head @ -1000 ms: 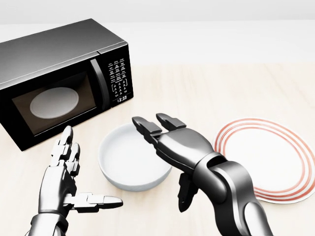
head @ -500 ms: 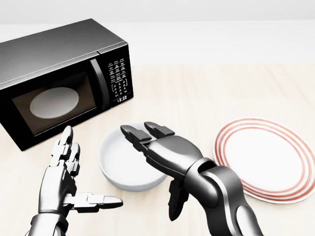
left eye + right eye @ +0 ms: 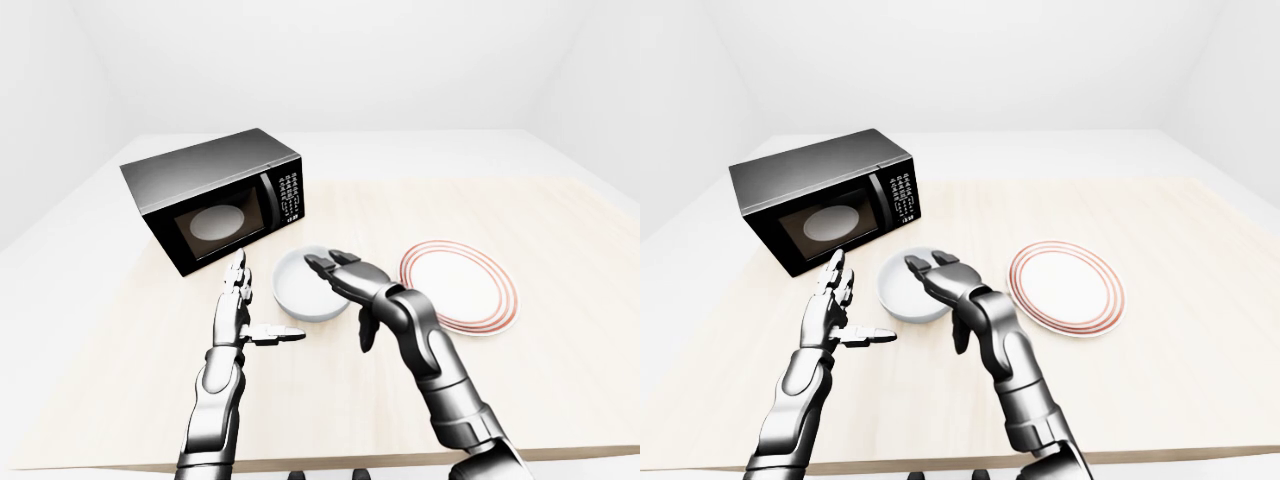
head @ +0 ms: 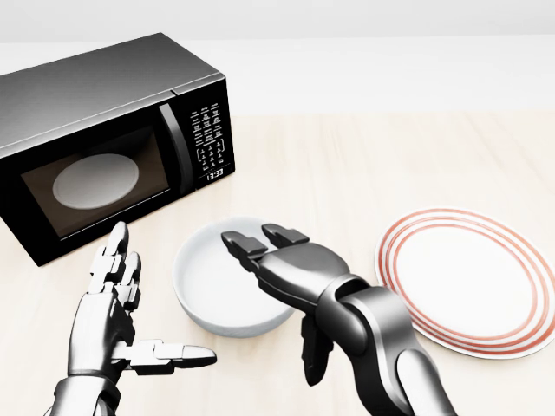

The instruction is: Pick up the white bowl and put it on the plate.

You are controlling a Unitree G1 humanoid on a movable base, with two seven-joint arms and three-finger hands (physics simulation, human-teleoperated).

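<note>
White bowl (image 4: 212, 286) under the open, empty right hand (image 4: 282, 260); fingers over its rim

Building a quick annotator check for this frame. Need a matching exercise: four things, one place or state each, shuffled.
Things:
1. white bowl
2. plate
3. microwave
4. left hand

Places or states (head view):
A. fingers spread open, at the bowl's left, not touching it
B. red rings on it, nothing on it, at the right
C. door shut, clock lit, upper left
D. on the table, right hand reaching over its rim, thumb outside

Pairs: 1-D, 2-B, 3-C, 4-A
</note>
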